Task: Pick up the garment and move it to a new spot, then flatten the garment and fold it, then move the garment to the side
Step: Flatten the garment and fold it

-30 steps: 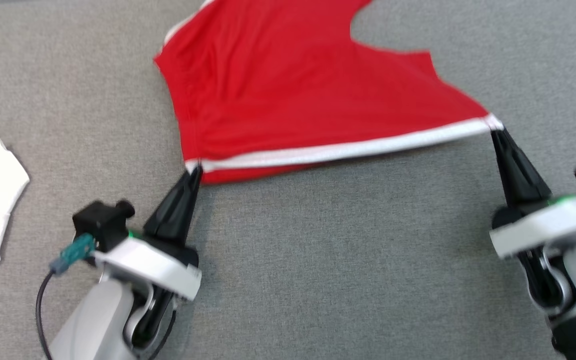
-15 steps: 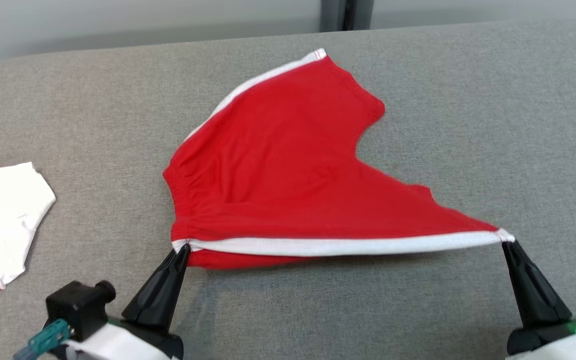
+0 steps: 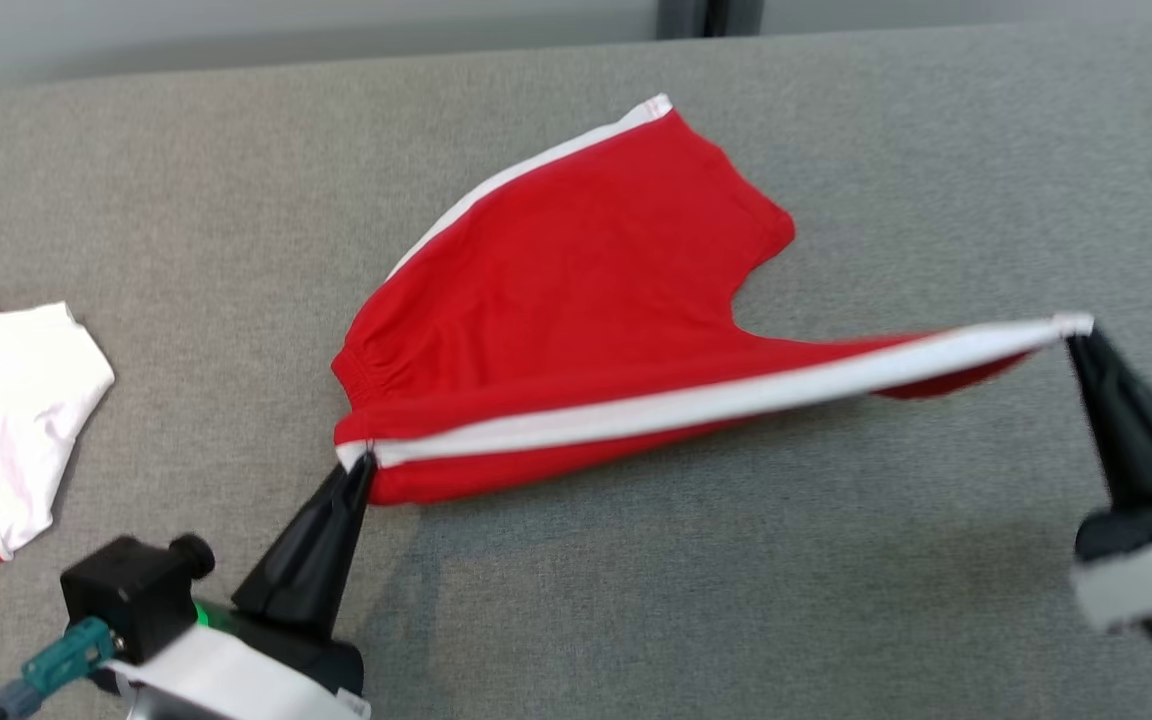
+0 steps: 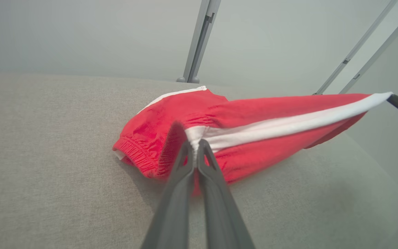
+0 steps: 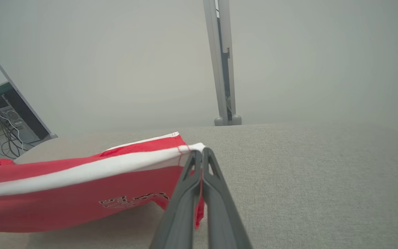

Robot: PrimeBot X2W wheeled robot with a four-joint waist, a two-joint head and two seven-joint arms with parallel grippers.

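Note:
The garment point(image 3: 576, 300) is a pair of red shorts with white side stripes, half spread on the grey table point(image 3: 636, 580). My left gripper point(image 3: 364, 462) is shut on its waistband corner at the white stripe, raised well above the table; the left wrist view shows the same pinch point(image 4: 195, 142) on the shorts point(image 4: 254, 131). My right gripper point(image 3: 1078, 330) is shut on the leg-hem end of that stripe and holds it lifted, so the stripe hangs taut between both grippers. The right wrist view shows the hem point(image 5: 81, 180) pinched at my fingertips point(image 5: 200, 152), with dark lettering on its underside.
A second red and white garment point(image 3: 6, 430) lies at the table's left edge. The table's far edge runs along the top, with a grey post point(image 3: 706, 15) behind it. Bare grey cloth lies in front of and right of the shorts.
My right gripper has risen and moved away with the hem corner, lifting that leg off the table. The head camera tilted up earlier, shifting the whole picture. The left gripper keeps its hold.

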